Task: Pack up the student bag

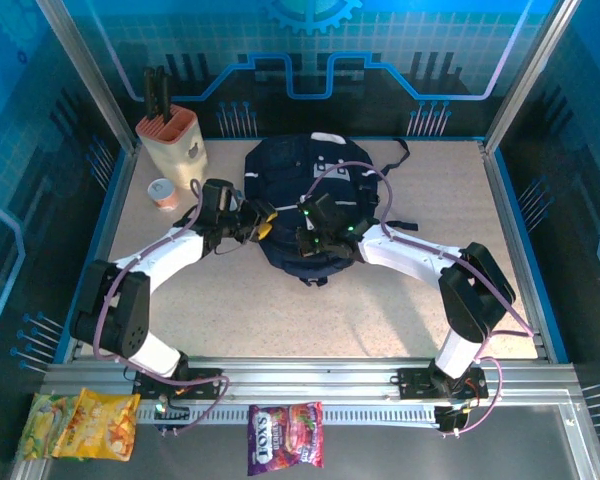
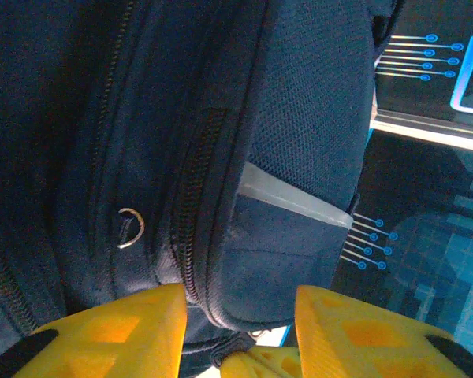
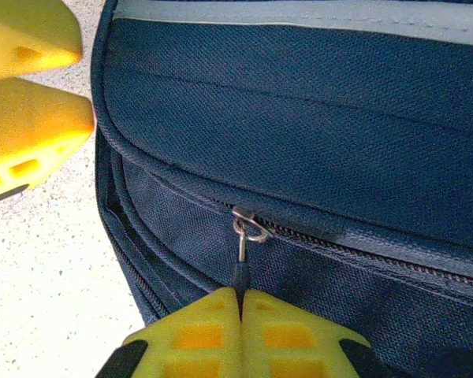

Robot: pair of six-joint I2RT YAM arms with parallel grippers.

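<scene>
The student bag (image 1: 315, 190), dark navy with a pale stripe, lies at the middle back of the table. My right gripper (image 3: 240, 298) sits at its near edge, shut on the black zipper pull (image 3: 240, 272) of a front pocket whose zip is closed there. My left gripper (image 2: 240, 311) is at the bag's left side, its yellow fingers (image 2: 118, 331) standing apart with nothing between them. Whether they press the fabric I cannot tell. Those left fingers (image 3: 31, 134) also show beside the bag in the right wrist view.
A beige knife block (image 1: 170, 140) and a small cup (image 1: 162, 192) stand at the back left. Snack packets lie outside the table on the front rail, yellow ones (image 1: 80, 425) at the left and a purple one (image 1: 285, 437) in the middle. A metal ring (image 2: 130, 227) hangs on the bag.
</scene>
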